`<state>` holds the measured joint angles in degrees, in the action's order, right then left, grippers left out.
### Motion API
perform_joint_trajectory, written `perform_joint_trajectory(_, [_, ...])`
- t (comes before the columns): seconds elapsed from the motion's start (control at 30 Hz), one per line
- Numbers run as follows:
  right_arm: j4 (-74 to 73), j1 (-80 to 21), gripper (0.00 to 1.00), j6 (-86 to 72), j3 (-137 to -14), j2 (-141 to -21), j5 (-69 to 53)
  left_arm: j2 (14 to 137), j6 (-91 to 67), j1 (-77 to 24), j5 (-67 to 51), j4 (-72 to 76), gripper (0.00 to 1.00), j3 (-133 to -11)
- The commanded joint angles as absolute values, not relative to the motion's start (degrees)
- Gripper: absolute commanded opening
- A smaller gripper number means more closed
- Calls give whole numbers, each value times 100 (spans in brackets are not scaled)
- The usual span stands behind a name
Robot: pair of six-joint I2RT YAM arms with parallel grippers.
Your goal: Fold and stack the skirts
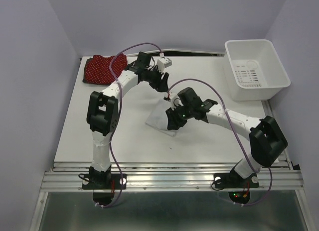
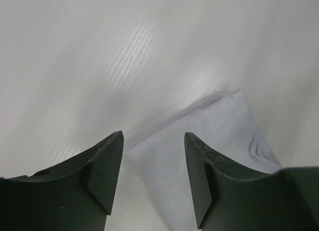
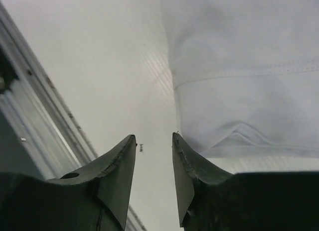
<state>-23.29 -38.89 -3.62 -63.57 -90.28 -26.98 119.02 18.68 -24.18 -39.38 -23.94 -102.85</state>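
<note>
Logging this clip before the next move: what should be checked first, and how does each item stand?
1. Left gripper empty, jaws apart: ok.
2. Right gripper empty, jaws apart: ok.
3. Plain white cloth skirt lying mid-table, within reach of both grippers: ok.
4. Red white-dotted cloth skirt stacked with the white one: not ok, it lies apart at the far left corner.
5. Third skirt located: cannot tell, none in view.
6. White rectangular plastic bin away from both arms: ok.
</note>
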Motion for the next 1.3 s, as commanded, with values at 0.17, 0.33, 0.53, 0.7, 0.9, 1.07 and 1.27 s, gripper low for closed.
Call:
perform_joint_trajectory(0.17, [-1267, -4359, 41, 993, -5968, -9255, -688, 11593, 862, -1477, -4931, -1591, 69, -9801])
perform_joint_trajectory(0.33, [-1020, -4438, 44, 1326, -5906, -9500, -501, 11303, 739, -1284, -5062, -1459, 71, -9414])
perform_joint_trajectory(0.53, [-1476, -4614, 41, 2345, -5810, -9897, -255, 11110, 624, -932, -5142, -1494, 73, -9272])
perform_joint_trajectory(0.7, [-1074, -4466, 36, 4154, -4722, -9293, 395, 10907, 738, -826, -5168, -1749, 73, -9273])
perform_joint_trajectory(0.9, [-344, -2545, 36, 7139, -4877, -9070, -412, 10354, 650, -791, -5195, -1503, 73, -8623])
perform_joint_trajectory(1.07, [-288, -2268, 59, 6304, -6462, -9158, -1078, 9915, 729, -765, -4975, -1284, 73, -8184])
perform_joint_trajectory(1.27, [-2056, -2601, 72, 3923, -8173, -9413, -1758, 9379, 256, -765, -4246, -484, 99, -7647])
